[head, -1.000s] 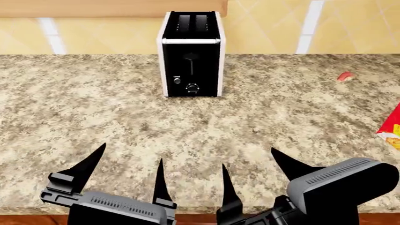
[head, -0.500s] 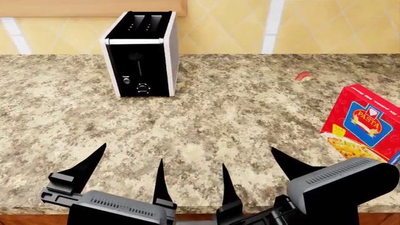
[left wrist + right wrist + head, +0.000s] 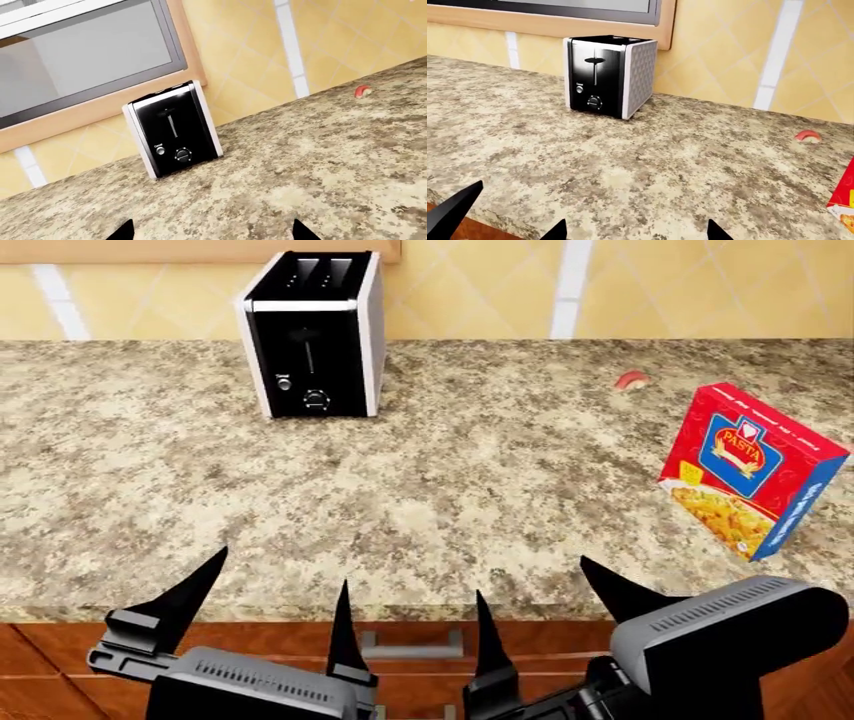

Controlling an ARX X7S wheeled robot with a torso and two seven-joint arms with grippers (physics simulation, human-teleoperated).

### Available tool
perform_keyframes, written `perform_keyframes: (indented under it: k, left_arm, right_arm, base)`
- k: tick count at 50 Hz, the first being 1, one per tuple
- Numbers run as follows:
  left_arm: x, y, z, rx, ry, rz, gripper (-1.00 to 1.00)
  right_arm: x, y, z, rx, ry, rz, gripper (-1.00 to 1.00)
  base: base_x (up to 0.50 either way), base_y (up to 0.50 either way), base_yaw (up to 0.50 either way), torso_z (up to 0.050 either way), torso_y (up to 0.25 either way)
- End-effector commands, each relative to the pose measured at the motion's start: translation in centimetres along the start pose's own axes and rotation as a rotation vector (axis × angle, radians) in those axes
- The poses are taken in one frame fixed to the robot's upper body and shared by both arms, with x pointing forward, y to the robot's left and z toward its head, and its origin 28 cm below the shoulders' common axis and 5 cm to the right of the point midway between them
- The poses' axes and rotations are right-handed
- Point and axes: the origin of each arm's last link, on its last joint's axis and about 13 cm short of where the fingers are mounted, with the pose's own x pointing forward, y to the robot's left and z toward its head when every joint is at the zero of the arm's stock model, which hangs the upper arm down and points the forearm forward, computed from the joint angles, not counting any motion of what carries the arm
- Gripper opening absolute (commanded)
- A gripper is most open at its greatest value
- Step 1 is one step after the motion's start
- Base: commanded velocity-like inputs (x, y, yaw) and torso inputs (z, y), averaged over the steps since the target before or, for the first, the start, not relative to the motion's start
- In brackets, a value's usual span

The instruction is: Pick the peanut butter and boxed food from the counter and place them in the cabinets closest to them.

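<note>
Left gripper [image 3: 274, 595] low in front of the counter [image 3: 441, 500], fingers spread, nothing between them. Toaster [image 3: 314, 335] upright at the counter's back left by the tiled wall [image 3: 467, 285], black front, white sides, two slots on top. Right gripper [image 3: 534, 605] also spread and empty, beside the left one. Small red-and-white piece [image 3: 631, 381] lies near the back, right of centre. Boxed food [image 3: 747, 468] stands upright at far right on the counter, red front with round logo and yellow pasta picture, blue side with white lettering, apart from both grippers.
</note>
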Motion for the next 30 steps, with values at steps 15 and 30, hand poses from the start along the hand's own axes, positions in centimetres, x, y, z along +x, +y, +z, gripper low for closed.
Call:
perform_keyframes:
  k: [15, 30]
  left_arm:
    - [0.13, -0.02, 0.17, 0.004, -0.002, -0.001, 1.00]
    - [0.16, 0.03, -0.02, 0.000, 0.001, 0.003, 1.00]
  right_arm:
    - [-0.03, -0.12, 0.18, 0.016, -0.006, 0.013, 1.00]
    - [0.06, -0.06, 0.18, 0.016, -0.006, 0.013, 1.00]
  base:
    - [0.00, -0.40, 0.00, 0.000, 0.000]
    - [0.00, -0.50, 0.00, 0.000, 0.000]
